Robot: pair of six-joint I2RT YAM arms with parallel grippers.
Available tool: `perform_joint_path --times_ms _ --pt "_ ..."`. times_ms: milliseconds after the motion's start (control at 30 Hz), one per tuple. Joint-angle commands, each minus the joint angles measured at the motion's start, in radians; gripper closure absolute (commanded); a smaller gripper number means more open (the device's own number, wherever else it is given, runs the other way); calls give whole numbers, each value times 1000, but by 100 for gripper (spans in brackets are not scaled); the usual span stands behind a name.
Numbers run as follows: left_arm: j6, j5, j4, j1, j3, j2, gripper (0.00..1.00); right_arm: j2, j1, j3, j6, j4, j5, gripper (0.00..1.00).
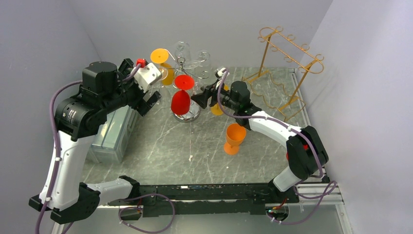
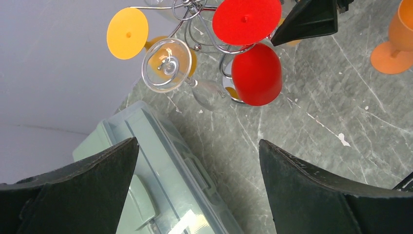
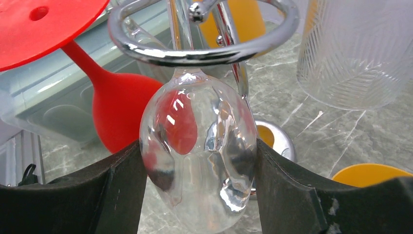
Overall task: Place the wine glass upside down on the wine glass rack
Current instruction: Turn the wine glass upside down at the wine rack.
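A clear wine glass (image 3: pixel 199 156) hangs bowl down, its stem passing up through a chrome ring (image 3: pixel 195 53) of the wire rack (image 1: pixel 187 116). My right gripper (image 3: pixel 198 168) is shut on the bowl, one finger pressed to each side. In the top view my right gripper (image 1: pixel 200 100) sits at the rack's right side, beside a red glass (image 1: pixel 180 101) that hangs upside down. My left gripper (image 2: pixel 197 165) is open and empty, held above the edge of a pale plastic box (image 2: pixel 160 170), left of the rack (image 1: pixel 151 102).
A yellow glass (image 2: pixel 127 33) and another clear glass (image 2: pixel 168 65) hang on the rack's left side. An orange cup (image 1: pixel 235 138) stands upright in front of the right arm. A gold wire rack (image 1: pixel 287 63) stands back right. A ribbed clear tumbler (image 3: pixel 355 53) hangs nearby.
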Motion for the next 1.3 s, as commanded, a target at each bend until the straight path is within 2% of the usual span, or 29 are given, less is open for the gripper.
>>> perform_joint_path --times_ms 0,200,933,1267 --pt "6 -36 55 -2 -5 -21 1 -51 6 -17 -27 155 -18 100" --pt "3 -64 69 -2 2 -15 1 -83 6 -91 -25 264 -20 100" --pt "13 -126 105 -2 -28 -15 0 -168 -11 -233 -24 388 41 100" --pt "17 -131 108 -1 -36 -16 1 -145 -23 -280 16 438 49 100"
